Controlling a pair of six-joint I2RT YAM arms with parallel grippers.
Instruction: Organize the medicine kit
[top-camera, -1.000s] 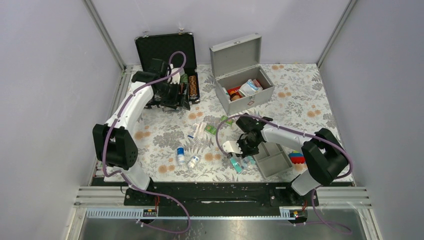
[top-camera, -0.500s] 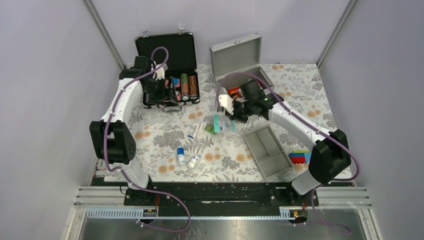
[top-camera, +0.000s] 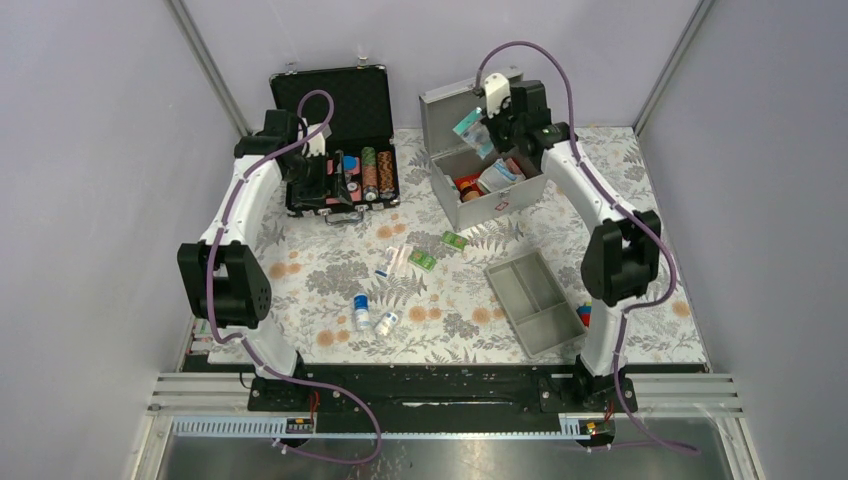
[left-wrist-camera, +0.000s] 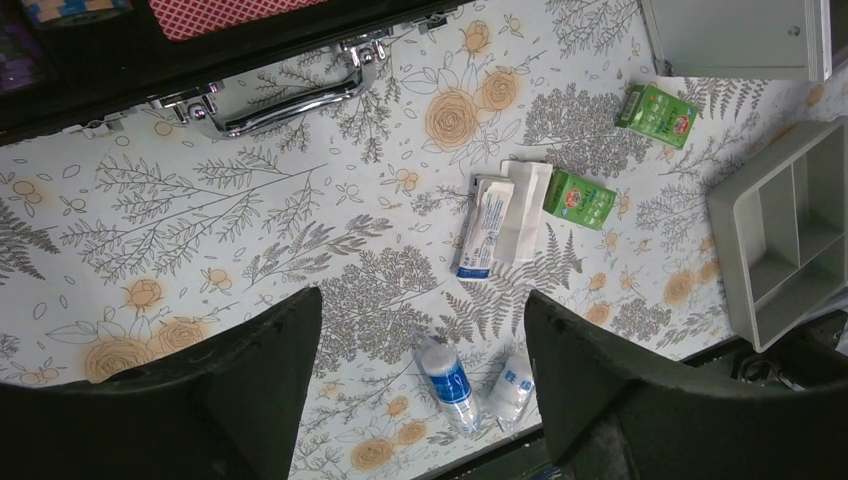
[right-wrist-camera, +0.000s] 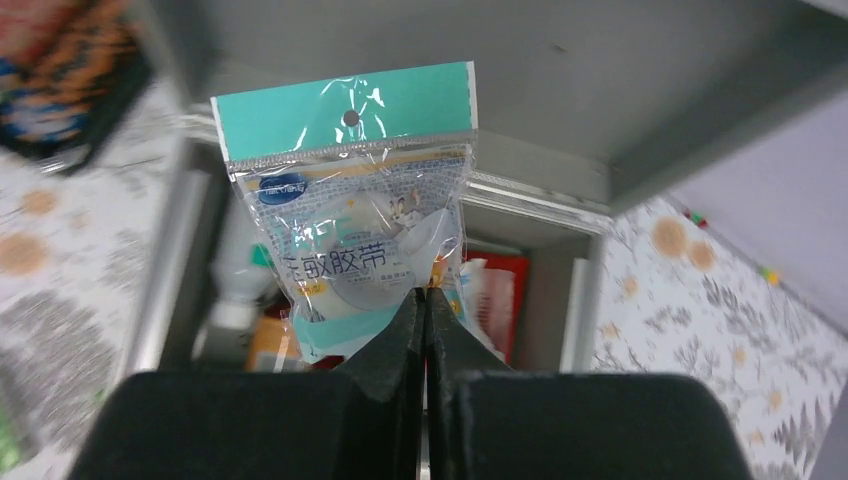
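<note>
Though lately by tray (top-camera: 535, 300), right claw (right-wrist-camera: 425, 300) above box (top-camera: 500, 203), tight on packet (right-wrist-camera: 355, 200); left claw (left-wrist-camera: 420, 310) wide

The overhead view is lit brightly from above, only short, soft shadows being cast on the table (top-camera: 330, 270). In the left wrist view the table is rendered sharp, a glint is seen on the chrome handle (left-wrist-camera: 285, 100) at upper left, and the fingers (left-wrist-camera: 240, 400) of the left gripper (left-wrist-camera: 420, 300) are rendered near-black along the bottom. In the right wrist view highlights are caught on the sharp plastic packet (right-wrist-camera: 355, 215), while the medicine kit (right-wrist-camera: 600, 70) behind and the left edge are blurred.
</note>
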